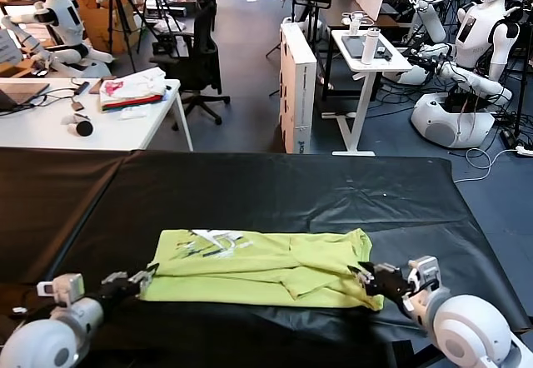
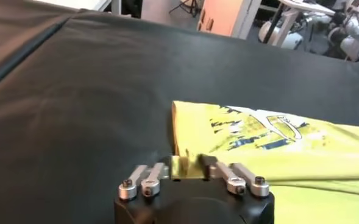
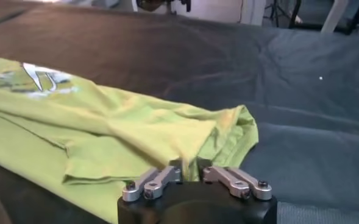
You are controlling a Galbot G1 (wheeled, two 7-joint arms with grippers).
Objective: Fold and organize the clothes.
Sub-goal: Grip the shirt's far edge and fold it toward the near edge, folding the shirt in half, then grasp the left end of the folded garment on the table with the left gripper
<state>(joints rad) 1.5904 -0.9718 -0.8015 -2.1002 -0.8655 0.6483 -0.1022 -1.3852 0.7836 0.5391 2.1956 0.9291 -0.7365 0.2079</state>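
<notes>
Left gripper (image 2: 186,164): low at the near left of the table, fingers about half open and opening at the near left corner of the lime yellow-green short-sleeved cotton T-shirt (image 1: 266,268), with a strip of that cloth showing between the 2 tips in the left wrist view.

Right gripper (image 3: 188,164): low at the near right, fingers likewise about half open and opening, above the bunched near right corner of the same garment, where the fabric rises in soft folds just ahead of the tips.

Between the 2 grippers: the T-shirt lying flat across the near middle of the table, folded over on itself into a long band running left to right, upper layer overlapping the lower along the near edge. On the top layer toward the left end, a white and dark graphic print (image 1: 212,243). Right end rumpled, left end smoother.

Underneath: black sheet-covered work table (image 1: 250,193), creased, with a seam running across the left part.

Farther off: white desk (image 1: 150,131) at the far left carrying a white-pink-red pile of items (image 1: 129,93), black office chair (image 1: 200,60) beside it, white cabinet (image 1: 297,85) in the middle, small white stand table (image 1: 366,64), and white humanoid robots (image 1: 483,35) at the far right.
</notes>
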